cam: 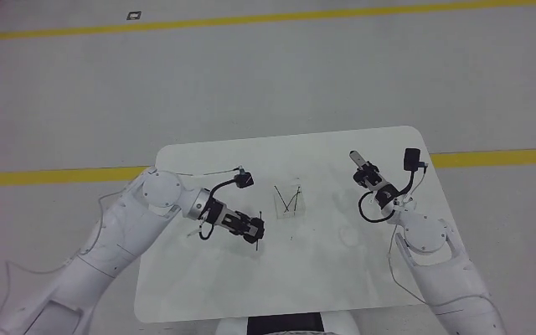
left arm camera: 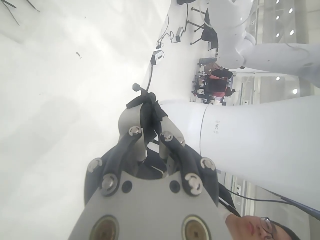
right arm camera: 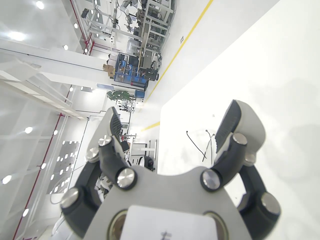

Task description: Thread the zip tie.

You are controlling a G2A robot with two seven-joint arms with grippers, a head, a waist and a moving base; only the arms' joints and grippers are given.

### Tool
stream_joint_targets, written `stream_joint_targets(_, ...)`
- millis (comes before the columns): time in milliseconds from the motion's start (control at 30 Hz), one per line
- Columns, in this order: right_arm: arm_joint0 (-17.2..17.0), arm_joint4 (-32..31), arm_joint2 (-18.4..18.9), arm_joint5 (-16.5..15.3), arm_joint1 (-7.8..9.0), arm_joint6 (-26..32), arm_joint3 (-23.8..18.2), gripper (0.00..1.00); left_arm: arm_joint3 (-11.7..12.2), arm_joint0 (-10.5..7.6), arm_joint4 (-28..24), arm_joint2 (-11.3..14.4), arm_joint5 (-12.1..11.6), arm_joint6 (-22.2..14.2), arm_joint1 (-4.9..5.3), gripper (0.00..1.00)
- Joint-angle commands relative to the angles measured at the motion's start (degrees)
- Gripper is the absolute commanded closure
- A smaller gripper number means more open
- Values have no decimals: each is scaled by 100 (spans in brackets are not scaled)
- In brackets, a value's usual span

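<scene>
**Risk note: tie gripped short**

Left end effector (left arm camera: 147,101) is found clamped on the tie (left arm camera: 139,89), above the near-left part of the desk (cam: 335,276). The head and a short neck of the tie are seen past the fingertips. Part of the strap is hidden among the pads, and its free tail sticks out on the other side. Right end effector (right arm camera: 173,116) is found with its fingers spread wide and nothing between them, over the far-right part of the desk and well apart from the left one. Spare ties (cam: 287,201) are lying crossed on the desk between the two arms.

Threading is judged not yet begun. The following hazards are noted:

1. Misfeed. The slot in the head is small, and the tail must be met squarely. If the tail is taken at an angle, it is likely to be bent against the head rather than passed through.
2. Rotation in the grip. The strap is thin and probably smooth. Any sideways push on the exposed head could twist it between the pads, and the slot would be turned away.
3. Wrong pick. Should the right end effector be lowered toward the centre of the desk, the spare ties could be caught. As they are crossed, two could be lifted together.
4. Contact between end effectors. The work must be done close to the left fingertips, so little room is left for the right fingers.
5. Drop. If the clamp is eased for regrasping, the tie could be lost among the spare ties.
</scene>
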Motion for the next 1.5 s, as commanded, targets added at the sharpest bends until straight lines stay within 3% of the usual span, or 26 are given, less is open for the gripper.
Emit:
stream_joint_targets(0, 0, 0, 0, 0, 0, 0, 0, 0, -4, -3, 7, 8, 0, 0, 2, 100)
stream_joint_targets(267, 71, -216, -97, -141, 0, 144, -49, 0, -4, -3, 7, 8, 0, 0, 2, 100)
stream_joint_targets(700, 848, -582, -833, -362, -55, 1189, 130, 0, -4, -3, 7, 8, 0, 0, 2, 100)
stream_joint_targets(1133, 863, -597, -843, -388, -55, 1203, 150, 0, -83, 44, 28, 35, 0, 58, 12, 100)
stream_joint_targets(1200, 863, -597, -843, -388, -55, 1203, 150, 0, -151, 60, 3, -29, 0, 0, 35, 100)
stream_joint_targets(1300, 863, -597, -843, -388, -55, 1203, 150, 0, -438, 139, 121, -85, 0, 0, 126, 100)
stream_joint_targets(1433, 863, -597, -843, -388, -55, 1203, 150, 0, -824, 202, 240, -22, 0, 0, 336, 100)
stream_joint_targets(1467, 863, -597, -843, -388, -55, 1203, 150, 0, -816, 198, 220, -26, 0, 0, 385, 100)
